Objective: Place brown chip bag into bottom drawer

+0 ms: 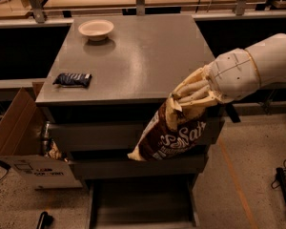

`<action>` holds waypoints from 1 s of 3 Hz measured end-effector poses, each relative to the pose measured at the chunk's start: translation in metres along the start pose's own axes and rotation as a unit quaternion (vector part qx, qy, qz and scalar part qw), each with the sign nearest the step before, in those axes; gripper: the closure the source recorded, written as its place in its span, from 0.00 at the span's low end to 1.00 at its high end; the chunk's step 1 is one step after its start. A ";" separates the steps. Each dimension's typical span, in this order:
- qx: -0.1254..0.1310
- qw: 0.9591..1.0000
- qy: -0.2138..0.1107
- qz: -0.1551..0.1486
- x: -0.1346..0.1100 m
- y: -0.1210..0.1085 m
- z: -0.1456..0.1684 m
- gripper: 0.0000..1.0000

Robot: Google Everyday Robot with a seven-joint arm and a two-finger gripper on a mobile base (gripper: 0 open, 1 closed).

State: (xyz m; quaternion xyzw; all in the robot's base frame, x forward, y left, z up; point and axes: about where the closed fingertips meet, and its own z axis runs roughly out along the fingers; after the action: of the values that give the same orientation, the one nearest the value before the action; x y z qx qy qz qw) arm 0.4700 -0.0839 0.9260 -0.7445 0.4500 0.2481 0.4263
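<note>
Your gripper [189, 95] is at the right front corner of the desk [143, 56]. Its jaws are pinching the top of the brown chip bag [174, 137]. The bag hangs down from the jaws at a slant, in front of the two upper drawers [100, 137]. The bottom drawer [143, 210] is pulled out, right below the bag. The bag is not in it yet.
</note>
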 end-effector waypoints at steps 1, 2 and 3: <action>0.052 0.997 -0.058 0.029 0.037 0.017 0.016 1.00; 0.127 0.984 -0.104 0.067 0.107 0.066 0.049 1.00; 0.161 0.979 -0.097 0.073 0.167 0.114 0.071 1.00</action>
State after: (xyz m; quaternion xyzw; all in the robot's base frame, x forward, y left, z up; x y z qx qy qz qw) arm 0.4492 -0.1255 0.7169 -0.6033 0.4943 0.2736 0.5629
